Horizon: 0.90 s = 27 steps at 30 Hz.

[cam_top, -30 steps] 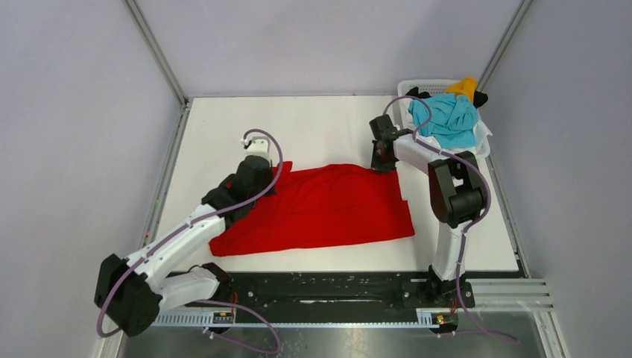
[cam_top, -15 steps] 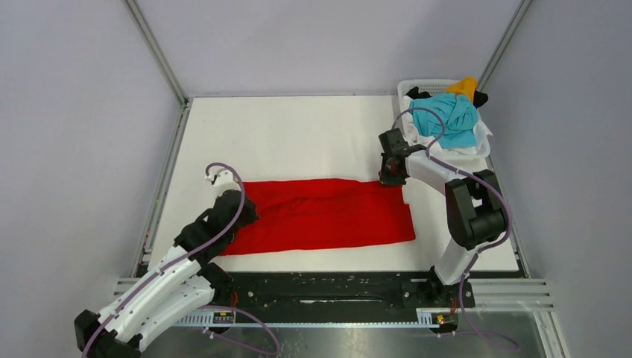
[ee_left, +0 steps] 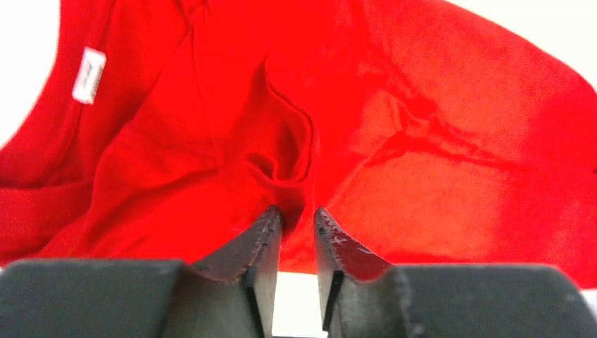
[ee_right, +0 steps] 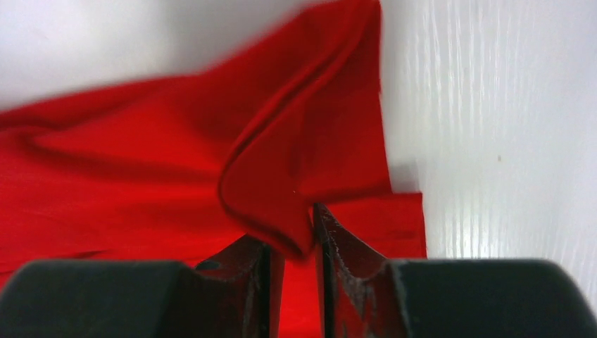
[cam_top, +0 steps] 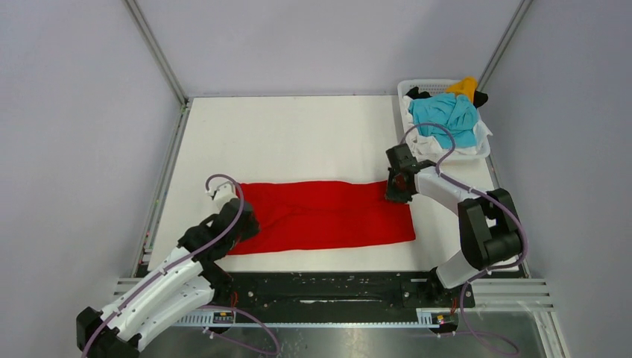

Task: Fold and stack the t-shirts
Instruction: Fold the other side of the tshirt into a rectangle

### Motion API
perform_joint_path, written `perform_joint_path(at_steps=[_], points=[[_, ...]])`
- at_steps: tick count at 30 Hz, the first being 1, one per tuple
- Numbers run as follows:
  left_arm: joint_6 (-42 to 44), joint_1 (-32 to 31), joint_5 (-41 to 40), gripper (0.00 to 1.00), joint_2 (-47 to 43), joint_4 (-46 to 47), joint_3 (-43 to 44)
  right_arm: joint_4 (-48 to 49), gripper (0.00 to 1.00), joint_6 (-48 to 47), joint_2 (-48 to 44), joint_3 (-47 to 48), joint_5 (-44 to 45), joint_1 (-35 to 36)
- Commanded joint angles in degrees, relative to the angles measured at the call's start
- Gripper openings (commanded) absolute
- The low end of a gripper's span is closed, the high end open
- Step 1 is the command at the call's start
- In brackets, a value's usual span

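Observation:
The red t-shirt (cam_top: 320,212) lies as a long folded band across the near half of the table. My left gripper (cam_top: 242,224) rests at its left end. In the left wrist view that gripper (ee_left: 297,215) is open by a narrow gap, a pucker of red cloth (ee_left: 281,162) just past its tips and a white label (ee_left: 89,75) at upper left. My right gripper (cam_top: 395,195) sits at the band's far right corner. Its jaws (ee_right: 288,225) are slightly open, with a loose fold of red cloth (ee_right: 281,190) lying between the tips.
A white basket (cam_top: 406,86) stands at the back right, holding a turquoise shirt (cam_top: 446,118), a yellow-orange one (cam_top: 466,86), a black one (cam_top: 417,93) and white cloth (cam_top: 436,147). Metal frame posts rise at the table's back corners.
Both arms drew toward the near edge, bringing the shirt's far edge over so it is a narrower band. Both pairs of jaws are slightly open, still at the cloth.

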Motion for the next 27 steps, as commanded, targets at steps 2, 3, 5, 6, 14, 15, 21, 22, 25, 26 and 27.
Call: perform_joint_path(at_steps=[2, 3, 5, 6, 14, 15, 21, 22, 25, 26, 27], points=[[-9.1, -0.8, 8.3, 0.32, -3.2, -5.5, -2.6, -2.5, 0.38, 4.4, -4.8, -5.7, -0.7, 0.5], [-11.0, -1.1, 10.2, 0.45, -4.0, -6.7, -3.1, -3.5, 0.49, 4.7, -6.4, -6.6, -0.7, 0.5], [-12.7, -1.9, 14.6, 0.64, -6.0, -7.1, -4.7, -4.7, 0.64, 4.9, -10.4, -8.4, -0.6, 0.5], [-13.4, -2.4, 16.2, 0.69, -7.2, -7.1, -5.1, -5.2, 0.81, 4.9, -12.5, -9.0, -0.2, 0.6], [-2.8, -2.8, 8.5, 0.99, -3.8, -11.9, 16.1, -3.5, 1.0, 4.5, -22.6, -7.7, 4.8, 0.5], [-0.5, -2.8, 7.4, 0.99, -2.1, -10.4, 18.3, -1.5, 1.0, 4.5, -22.3, -7.4, 3.6, 0.5], [5.1, -2.6, 0.3, 0.99, 12.0, -2.0, 19.2, 5.0, 1.0, 4.1, -14.0, -2.1, -11.3, 0.5], [5.1, -2.1, -1.4, 0.99, 15.6, -1.6, 18.8, 5.8, 1.0, 4.3, -12.9, -1.7, -13.0, 0.5], [5.6, 2.7, 2.1, 0.99, 25.6, 0.4, 18.1, 7.7, 0.99, 4.9, -10.6, -1.7, -14.5, 0.5], [6.7, 4.9, 6.1, 0.99, 28.1, 2.9, 17.4, 8.2, 0.99, 4.9, -10.2, -1.9, -14.1, 0.5], [7.4, 5.3, 8.4, 0.99, 29.9, 5.2, 16.6, 8.8, 0.99, 4.8, -10.0, -2.3, -13.4, 0.5]])
